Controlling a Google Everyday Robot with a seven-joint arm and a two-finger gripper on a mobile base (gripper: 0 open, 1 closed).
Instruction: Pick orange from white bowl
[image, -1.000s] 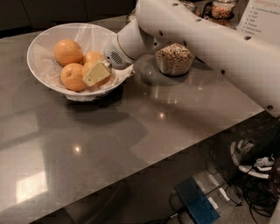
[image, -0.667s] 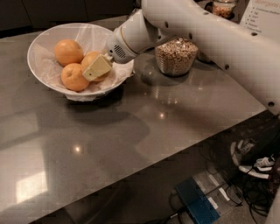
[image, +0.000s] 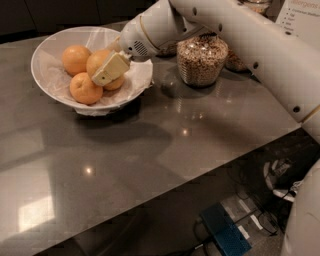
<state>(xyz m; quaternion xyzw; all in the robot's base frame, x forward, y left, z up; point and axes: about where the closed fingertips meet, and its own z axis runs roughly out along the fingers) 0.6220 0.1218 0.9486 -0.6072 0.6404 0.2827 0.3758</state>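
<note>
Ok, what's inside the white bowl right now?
Crinkled white paper lines the white bowl. Three oranges show clearly; a fourth orange peeks out beneath the tool, which hangs over the pile and covers most of that one. The bowl's bottom under the fruit is hidden.

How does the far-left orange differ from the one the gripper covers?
The far-left orange shows whole, toward the white bowl's back-left rim; the middle orange sits further right, partly hidden by the gripper. The gripper overlaps the middle orange, not the far-left orange. Both look round, similar-sized.
</note>
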